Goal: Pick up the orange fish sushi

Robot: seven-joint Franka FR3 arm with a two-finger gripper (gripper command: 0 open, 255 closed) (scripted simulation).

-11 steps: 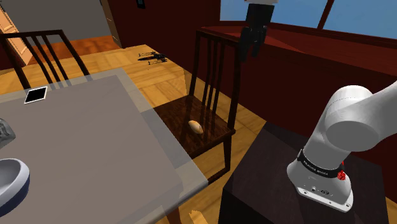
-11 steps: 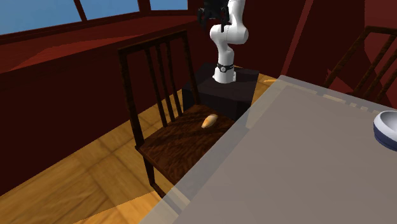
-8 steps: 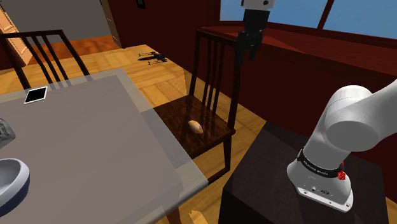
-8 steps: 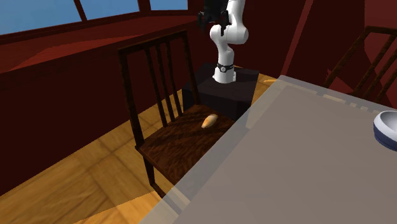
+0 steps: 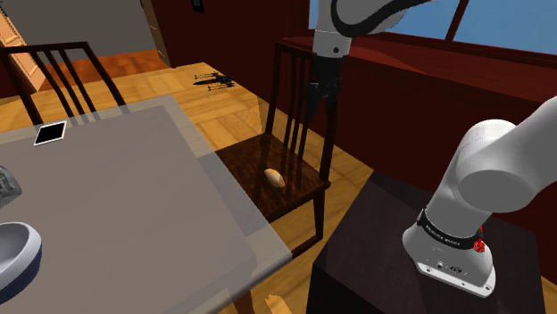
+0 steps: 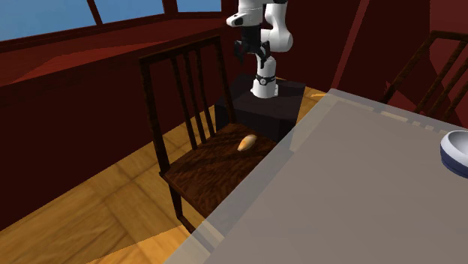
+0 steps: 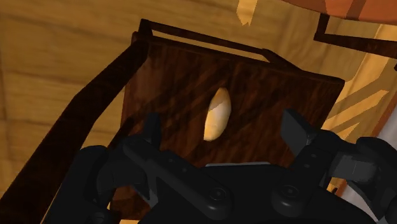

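My jaws: spread wide, the two black fingers point(image 7: 151, 129) standing well apart and clasping nothing.
My gripper point(image 6: 250, 55): hangs high in the air, pointing down at the chair seat, level with the top of the chair's back; from the shoulder camera I see it point(image 5: 323, 100) in front of the back's slats.
Orange fish sushi point(image 7: 217, 113): a small pale orange oval lying flat on the seat, well below my jaws and apart from them. Looking along my fingers, it sits between their two lines, a little nearer one finger than the other. It touches only the seat point(image 5: 275, 177) point(image 6: 246, 142).
Chair point(image 6: 204, 174): dark wood, slatted back, its seat straight beneath my jaws point(image 7: 170, 86); the sushi lies about midway between the chair's back and the table.
Table point(image 5: 134, 196): a grey top off to one side of my jaws and lower, its edge overlapping the chair seat point(image 6: 360, 187).
Bowl point(image 6: 455, 152): white and blue, on the table, far from my jaws.
Stand point(image 5: 375, 259): a dark box behind the chair, carrying my white arm.
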